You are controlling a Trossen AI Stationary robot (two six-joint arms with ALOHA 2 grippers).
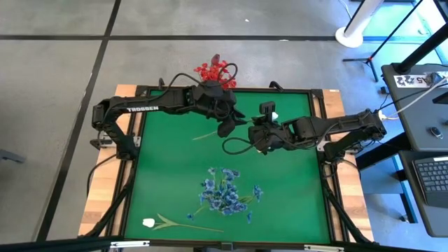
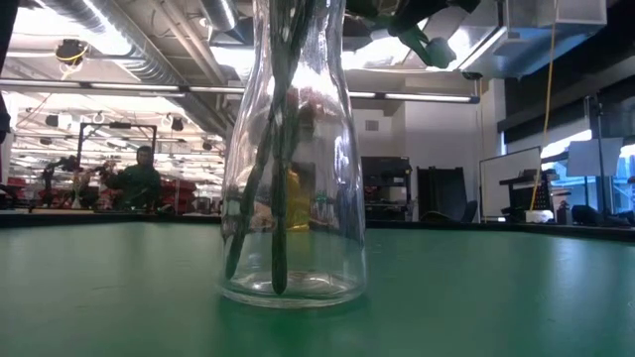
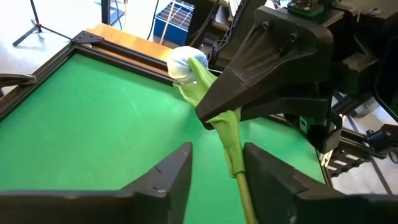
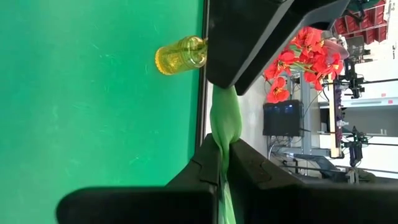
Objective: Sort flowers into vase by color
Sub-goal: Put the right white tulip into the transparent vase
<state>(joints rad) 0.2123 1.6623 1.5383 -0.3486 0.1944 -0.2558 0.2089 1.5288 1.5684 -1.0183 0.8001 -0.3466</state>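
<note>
A white tulip [image 1: 275, 115] with a green stem is held above the green mat between both arms. My right gripper [image 4: 221, 152], reaching in from the table's right, is shut on it just below the white bud [image 3: 183, 62]. My left gripper [image 3: 217, 171], reaching in from the left [image 1: 229, 126], is open, with one finger on either side of the stem [image 3: 239, 177] farther down. Red flower sprays [image 1: 213, 70] stand in a yellow glass vase at the far edge. Blue sprays [image 1: 224, 192] and a second white tulip [image 1: 148, 222] lie on the mat. My right gripper pinches the tulip between its two fingers on the leaf-wrapped stem [image 4: 224, 121] a short way below the bud. It comes in from the table's right. The tulip is off the mat, and its stem runs on toward my left gripper and past it [image 1: 203, 135].
The small yellow glass vase [image 4: 180, 56] stands by the mat's far edge, well beyond a clear vase. The mat has a raised dark frame [image 3: 118, 50] around it. A person [image 2: 139, 178] sits far off in the room behind the table.
</note>
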